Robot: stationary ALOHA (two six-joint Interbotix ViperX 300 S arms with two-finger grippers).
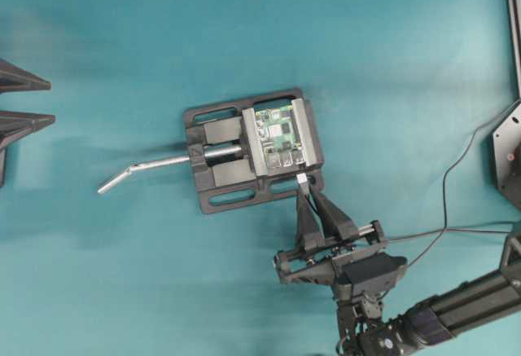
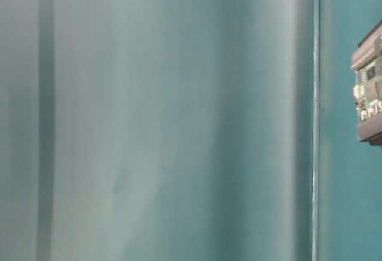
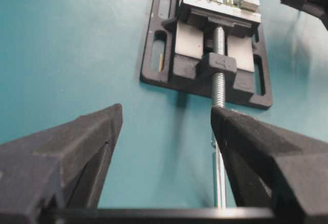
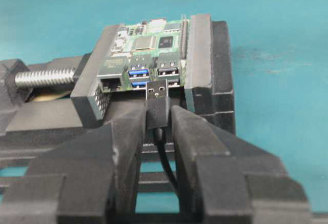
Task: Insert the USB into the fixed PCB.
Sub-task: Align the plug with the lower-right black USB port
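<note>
two arms share the teal tabletop (image 1: 391, 63), and only the right one is at the work. the right end effector (image 4: 158, 116) is clenched on the usb (image 4: 157, 101), its two black fingers (image 4: 125, 137) pinching the short black body from either side while the silver plug juts out ahead, level and aimed at the board; the thin black cable (image 1: 444, 201) trails back between the fingers and loops off toward the right edge in the overhead view. the plug's tip sits just in front of the stacked ports on the near edge of the fixed pcb (image 4: 146, 44), close to the ports, though whether it touches them cannot be told. the green board lies flat, clamped between the jaws of a black vise (image 1: 220, 173), whose silver handle (image 1: 134, 169) sticks out to the left. the left end effector (image 3: 164, 126) hangs released, fingers spread wide and grasping nothing, well apart from the vise and looking along its threaded screw (image 3: 219, 65).
</note>
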